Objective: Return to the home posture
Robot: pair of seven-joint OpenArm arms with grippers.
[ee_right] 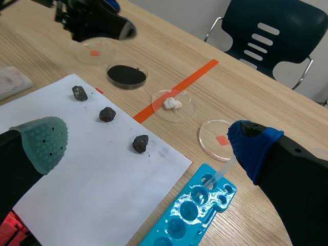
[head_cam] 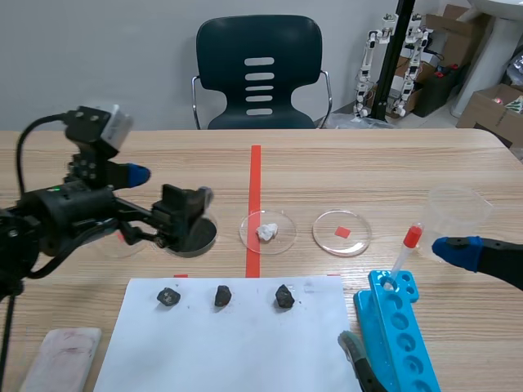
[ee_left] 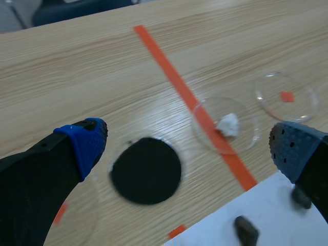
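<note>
My left gripper (head_cam: 163, 194) is open and hangs above the table's left half, just over a petri dish of black powder (head_cam: 194, 235). In the left wrist view that dish (ee_left: 146, 170) lies between the spread fingers of the left gripper (ee_left: 189, 143), which hold nothing. My right gripper (head_cam: 404, 298) is also open, low at the front right over a blue well rack (head_cam: 398, 331). In the right wrist view the right gripper (ee_right: 148, 143) has nothing between its fingers, and the rack (ee_right: 192, 210) is under it.
A white sheet (head_cam: 229, 351) carries three dark stones (head_cam: 223, 296). Beyond it stand a dish with a white lump (head_cam: 267, 231) and an empty dish (head_cam: 341, 233). A red-capped pipette (head_cam: 406, 253) stands in the rack, a plastic beaker (head_cam: 458, 214) behind it. A cloth (head_cam: 61, 355) lies front left.
</note>
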